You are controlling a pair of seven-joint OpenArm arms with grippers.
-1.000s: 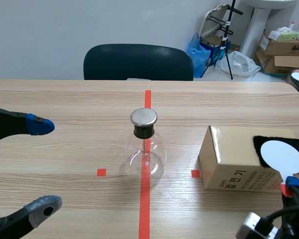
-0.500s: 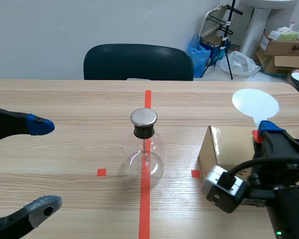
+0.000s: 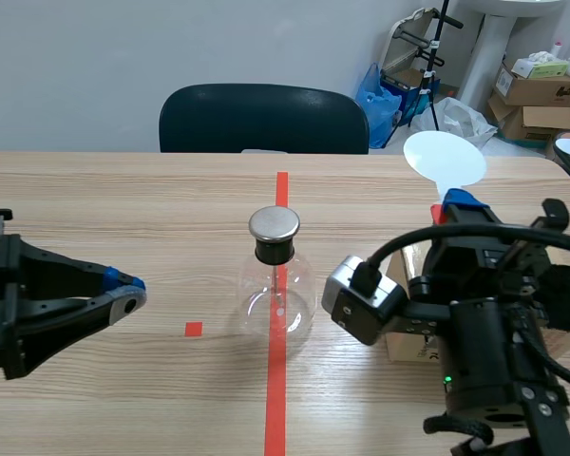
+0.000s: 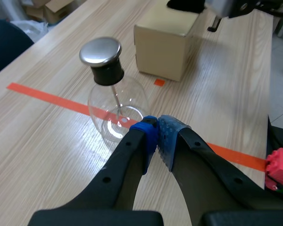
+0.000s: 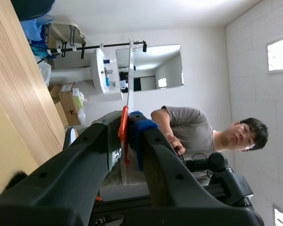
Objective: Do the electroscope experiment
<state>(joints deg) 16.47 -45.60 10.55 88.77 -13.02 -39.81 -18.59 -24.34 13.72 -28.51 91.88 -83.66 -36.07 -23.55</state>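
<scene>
1. The left gripper (image 4: 156,136) has its fingers pressed together on nothing. The electroscope (image 4: 118,110), a glass flask with a metal cap (image 4: 100,50), stands on the tape line ahead of the fingertips.
2. The right gripper (image 3: 453,204) pinches the red handle (image 5: 124,127) of a white disc (image 3: 444,159). The disc stands up past the fingertips, above the box (image 4: 167,42) and well apart from the cap.
3. Likely step: bringing the disc over to the cap.
4. The grip is only on the thin handle. A quick swing could twist it between the pads, so the disc would meet the cap edge-on or miss it.
5. Coming down too low or too hard could knock the cap and tip the flask.
6. The right arm's camera housing (image 3: 361,299) sits near the flask's side. A careless sweep across could bump the glass before the disc arrives.
7. The left fingertips are well short of the glass, but a long move forward could shove the flask off the line.
8. If the disc brushes the arm or box on the way, it may lose charge and the experiment would show nothing.
</scene>
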